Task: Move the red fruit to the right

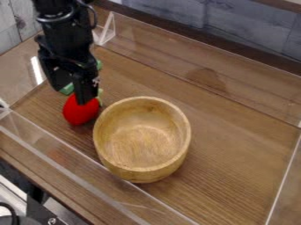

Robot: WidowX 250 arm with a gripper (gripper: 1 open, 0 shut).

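We see the gripper point(77, 86) spread wide, holding nothing, pointing down directly above the red fruit point(80, 110). The fruit sits on the table point(235, 114), just left of the wooden bowl point(143, 138), close to its rim.

gripper point(74, 83) covering the red fruit's point(80, 111) top, arm cut off by the upper edge

Black arm point(62, 22) — blocky two-fingered black pincer point(74, 88)
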